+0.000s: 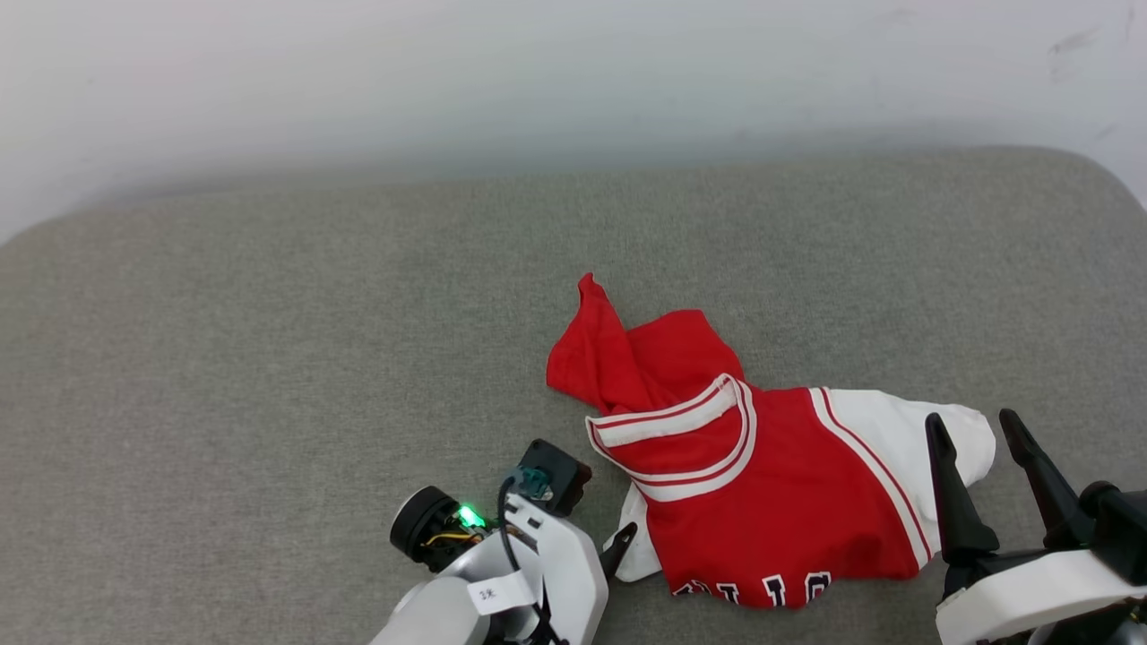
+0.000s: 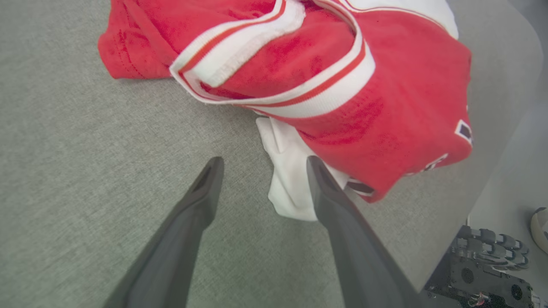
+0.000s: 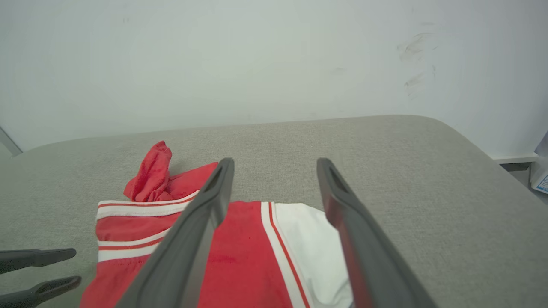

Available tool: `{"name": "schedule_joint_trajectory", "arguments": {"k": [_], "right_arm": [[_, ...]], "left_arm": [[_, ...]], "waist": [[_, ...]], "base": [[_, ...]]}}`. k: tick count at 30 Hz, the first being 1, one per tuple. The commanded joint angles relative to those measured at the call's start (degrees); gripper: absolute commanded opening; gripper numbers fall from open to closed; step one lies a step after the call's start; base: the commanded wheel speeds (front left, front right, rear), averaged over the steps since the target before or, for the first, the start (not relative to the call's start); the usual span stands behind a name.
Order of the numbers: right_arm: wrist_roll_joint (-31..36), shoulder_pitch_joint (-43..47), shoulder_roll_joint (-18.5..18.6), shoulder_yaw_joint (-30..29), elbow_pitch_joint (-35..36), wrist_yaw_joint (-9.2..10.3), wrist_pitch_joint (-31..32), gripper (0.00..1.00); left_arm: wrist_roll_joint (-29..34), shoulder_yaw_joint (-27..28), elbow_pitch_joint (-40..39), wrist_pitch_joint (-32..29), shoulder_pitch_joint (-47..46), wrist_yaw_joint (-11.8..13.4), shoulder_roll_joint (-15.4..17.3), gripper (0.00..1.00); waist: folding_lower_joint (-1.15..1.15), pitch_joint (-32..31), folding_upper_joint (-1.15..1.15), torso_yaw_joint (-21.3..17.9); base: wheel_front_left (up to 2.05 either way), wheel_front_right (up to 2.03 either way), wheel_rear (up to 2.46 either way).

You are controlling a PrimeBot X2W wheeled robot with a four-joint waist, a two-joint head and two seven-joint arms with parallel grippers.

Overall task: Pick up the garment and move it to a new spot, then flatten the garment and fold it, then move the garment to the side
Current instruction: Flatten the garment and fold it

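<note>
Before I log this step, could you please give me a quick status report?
Left tool open, beside garment. Right tool open, above white sleeve. Garment crumpled on grey surface, ungripped. Nothing seen blocking.

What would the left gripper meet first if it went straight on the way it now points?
Probably the white sleeve of the garment, just ahead of the left gripper; its height above the grey surface is unclear.

Grey woven-fabric surface (image 1: pixel 269 358) with rounded corners, plain white wall (image 1: pixel 538 72) behind it, faint dark scuffs (image 3: pixel 413 47) on the wall, soft even light
</note>
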State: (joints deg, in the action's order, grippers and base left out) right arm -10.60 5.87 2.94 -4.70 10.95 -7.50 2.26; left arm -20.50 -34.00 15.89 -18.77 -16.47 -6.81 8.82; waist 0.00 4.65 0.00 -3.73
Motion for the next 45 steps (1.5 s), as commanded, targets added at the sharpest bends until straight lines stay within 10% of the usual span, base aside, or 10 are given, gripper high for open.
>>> {"name": "schedule_joint_trajectory", "arguments": {"k": [1,12,13,15,30,45], "right_arm": [[-0.14,-1.18,-0.08,0.25,0.04,0.03,-0.21,1.00],[-0.96,-3.95,-0.08,0.60,-1.74,0.02,-1.81,1.00],[-0.99,-4.13,-0.08,0.61,-1.97,0.03,-1.89,1.00],[-1.03,-4.43,-0.07,0.55,-2.40,0.02,-2.13,1.00],[-1.40,-3.23,-0.08,-1.75,-4.66,0.03,-1.94,1.00],[-0.89,-1.70,-0.08,-3.45,-4.23,0.02,0.03,1.00]], "left_arm": [[-0.57,-1.44,1.16,-1.23,-1.98,-0.32,0.47,1.00],[-3.58,-13.99,8.40,-10.97,-7.82,-0.75,2.84,1.00],[-4.32,-15.88,8.76,-11.90,-8.00,-0.76,3.22,0.44],[-5.62,-18.55,9.03,-12.69,-8.70,-0.84,4.21,0.00],[-6.75,-7.75,-0.14,-0.79,-10.80,8.97,14.25,0.00],[-16.93,5.45,-6.46,3.39,8.02,21.59,20.98,0.00]], "waist": [[0.00,2.15,0.00,-0.70],[0.00,6.82,0.00,-1.76],[0.00,6.96,0.00,-1.79],[0.00,7.02,0.00,-1.85],[0.00,2.89,0.00,3.31],[0.00,0.63,0.00,7.85]], "base": [[0.00,0.00,0.00],[0.00,0.00,0.00],[0.00,0.00,0.00],[0.00,0.00,0.00],[0.00,0.00,0.00],[0.00,0.00,0.00]]}}
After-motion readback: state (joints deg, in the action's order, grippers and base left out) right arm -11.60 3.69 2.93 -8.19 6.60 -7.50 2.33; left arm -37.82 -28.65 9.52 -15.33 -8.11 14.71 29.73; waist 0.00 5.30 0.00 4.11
